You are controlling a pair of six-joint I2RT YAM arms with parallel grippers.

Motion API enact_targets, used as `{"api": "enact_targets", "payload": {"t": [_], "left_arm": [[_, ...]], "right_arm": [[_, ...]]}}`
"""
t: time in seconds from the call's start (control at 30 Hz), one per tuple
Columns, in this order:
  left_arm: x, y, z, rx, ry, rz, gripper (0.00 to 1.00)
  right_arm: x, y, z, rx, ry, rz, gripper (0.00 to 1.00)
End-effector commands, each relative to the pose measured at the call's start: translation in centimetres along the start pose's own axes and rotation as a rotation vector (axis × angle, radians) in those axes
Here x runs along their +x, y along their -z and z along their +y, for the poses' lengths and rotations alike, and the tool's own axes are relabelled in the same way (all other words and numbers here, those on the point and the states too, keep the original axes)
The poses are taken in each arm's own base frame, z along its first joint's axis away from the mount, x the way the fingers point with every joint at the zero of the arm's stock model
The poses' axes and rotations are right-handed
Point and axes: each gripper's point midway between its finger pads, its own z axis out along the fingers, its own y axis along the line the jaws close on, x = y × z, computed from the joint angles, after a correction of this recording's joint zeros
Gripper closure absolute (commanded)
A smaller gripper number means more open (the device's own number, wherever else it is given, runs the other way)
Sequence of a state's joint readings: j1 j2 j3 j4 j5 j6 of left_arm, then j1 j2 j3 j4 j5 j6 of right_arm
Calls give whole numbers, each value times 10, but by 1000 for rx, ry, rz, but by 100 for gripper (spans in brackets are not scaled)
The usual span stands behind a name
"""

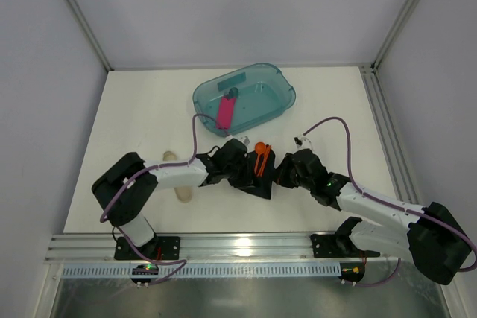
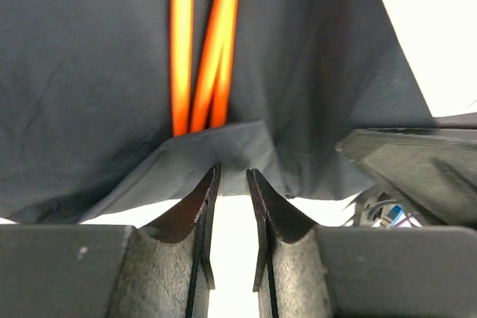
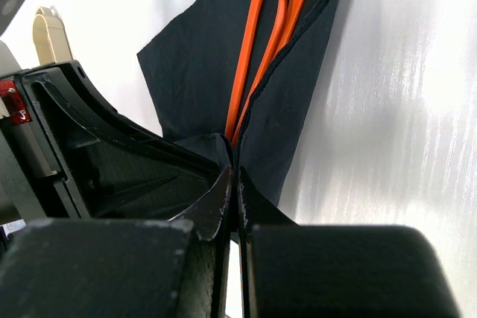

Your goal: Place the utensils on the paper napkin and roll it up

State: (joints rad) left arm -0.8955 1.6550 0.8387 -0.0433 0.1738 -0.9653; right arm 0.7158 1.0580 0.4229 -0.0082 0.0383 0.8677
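The orange cutlery (image 2: 197,50) lies on the black napkin (image 2: 89,72) in a tight bundle. The handles run side by side from near to far, and a round spoon end shows at the far end. The napkin sits on the white table (image 1: 134,124) near the middle, between the two arms. It is not flat. Its right side is folded up against the cutlery, and its near edge is raised in a soft fold over the near ends of the handles.

The left pincer (image 2: 232,178) is low at the napkin's left side, with its tips right at that raised fold. Its jaws are narrow, with a slim gap that the bright table shows through, and nothing lies in the gap.

The right pincer (image 3: 233,176) is at the napkin's right side. Its jaws are pressed together, and the napkin's edge runs in between the tips.

Left of the napkin, a beige tube (image 1: 182,195) lies on the table, partly hidden under the left arm. Farther back stands a teal see-through tub (image 1: 279,91) with a pink bar (image 1: 226,112) inside it, well apart from the napkin.
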Motion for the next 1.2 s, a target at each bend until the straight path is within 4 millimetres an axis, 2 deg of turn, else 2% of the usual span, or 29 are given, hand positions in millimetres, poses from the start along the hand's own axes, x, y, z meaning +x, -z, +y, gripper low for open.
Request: {"api": "enact_targets", "payload": {"t": [0.0,0.47,1.17], "left_arm": [[-12,9,-27,72,-19,-27,77],[-12,-9,-19,38,-21,-8,78],[-10,-12,-15,25,-22,-7,78]], "right_arm": [[-14,2,8,-25,-12,-51,96],[-20,0,25,-88,-36,-61,96],[-20,-21,51,-206,-91,-43,96]]}}
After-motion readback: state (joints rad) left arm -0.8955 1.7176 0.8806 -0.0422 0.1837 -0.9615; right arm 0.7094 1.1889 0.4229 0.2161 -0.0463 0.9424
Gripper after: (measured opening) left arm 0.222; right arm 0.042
